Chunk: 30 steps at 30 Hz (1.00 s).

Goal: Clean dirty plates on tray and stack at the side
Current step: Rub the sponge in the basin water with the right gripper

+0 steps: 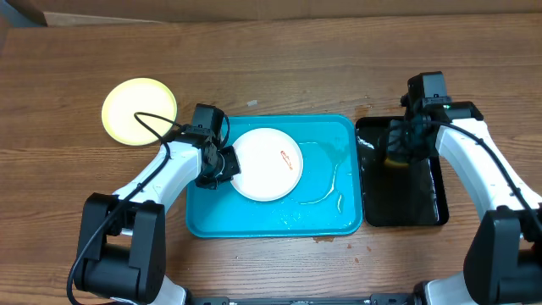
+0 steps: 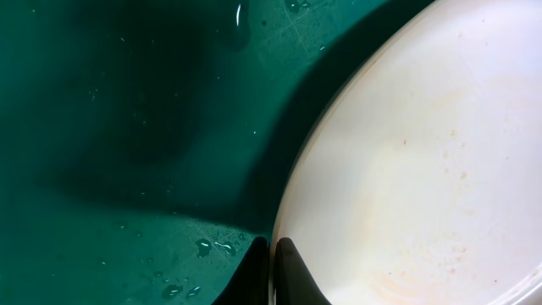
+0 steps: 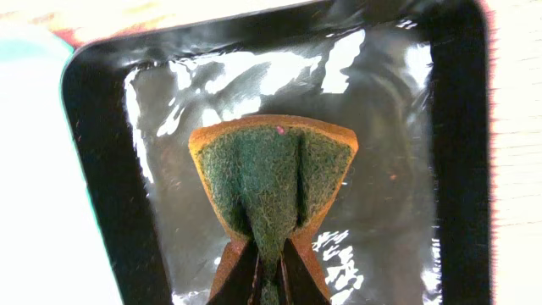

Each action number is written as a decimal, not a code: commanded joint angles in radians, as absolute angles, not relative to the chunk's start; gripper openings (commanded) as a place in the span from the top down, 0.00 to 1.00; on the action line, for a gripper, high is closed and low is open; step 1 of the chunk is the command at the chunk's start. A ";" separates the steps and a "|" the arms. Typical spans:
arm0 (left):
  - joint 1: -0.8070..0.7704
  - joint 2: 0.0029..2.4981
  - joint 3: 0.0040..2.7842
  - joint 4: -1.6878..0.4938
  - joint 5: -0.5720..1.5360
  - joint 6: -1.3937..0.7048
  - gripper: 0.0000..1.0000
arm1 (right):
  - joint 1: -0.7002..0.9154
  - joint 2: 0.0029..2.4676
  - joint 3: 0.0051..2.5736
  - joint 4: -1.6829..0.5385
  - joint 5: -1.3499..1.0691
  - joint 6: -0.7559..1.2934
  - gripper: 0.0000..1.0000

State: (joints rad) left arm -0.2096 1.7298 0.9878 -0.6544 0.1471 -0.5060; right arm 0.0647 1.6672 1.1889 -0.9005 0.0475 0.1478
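A white plate (image 1: pixel 268 163) with a small orange-brown smear lies on the wet turquoise tray (image 1: pixel 334 135). My left gripper (image 1: pixel 225 166) is shut on the plate's left rim; the left wrist view shows the fingers (image 2: pixel 273 254) pinching the rim of the plate (image 2: pixel 423 161) over the tray (image 2: pixel 110 110). A pale yellow-green plate (image 1: pixel 139 111) lies on the table at the far left. My right gripper (image 1: pixel 398 151) is shut on a green and orange sponge (image 3: pixel 273 174) and holds it over the black tray (image 3: pixel 102 169). A third plate is not in view.
The black tray (image 1: pixel 400 207) stands right of the turquoise tray and holds shiny water. Water streaks lie on the turquoise tray's right half (image 1: pixel 326 191). A black cable (image 1: pixel 152 127) crosses the yellow-green plate's edge.
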 commanded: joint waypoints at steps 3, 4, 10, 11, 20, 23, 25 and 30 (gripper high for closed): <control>-0.215 1.730 0.981 -0.649 0.157 -0.505 0.87 | 0.089 1.574 1.219 -0.898 0.119 0.191 0.96; -0.215 1.730 0.981 -0.644 0.157 -0.505 0.77 | 0.089 1.575 1.216 -0.911 0.119 0.191 0.96; -0.218 1.730 0.981 -0.628 0.159 -0.517 0.81 | 0.090 1.579 1.176 -0.906 0.117 0.216 0.96; -0.220 1.730 0.981 -0.629 0.159 -0.517 0.82 | 0.092 1.578 1.178 -0.921 0.104 0.219 0.96; -0.223 1.730 0.981 -0.633 0.158 -0.517 0.93 | 0.097 1.562 1.223 -0.959 0.065 0.239 0.96; -0.223 1.730 0.981 -0.633 0.158 -0.517 0.95 | 0.097 1.561 1.280 -1.007 0.067 0.229 0.96; -0.223 1.730 0.981 -0.633 0.158 -0.517 0.96 | 0.097 1.562 1.320 -1.049 0.067 0.229 0.96; -0.223 1.730 0.981 -0.631 0.160 -0.519 0.96 | 0.099 1.568 1.340 -1.082 0.028 0.233 0.96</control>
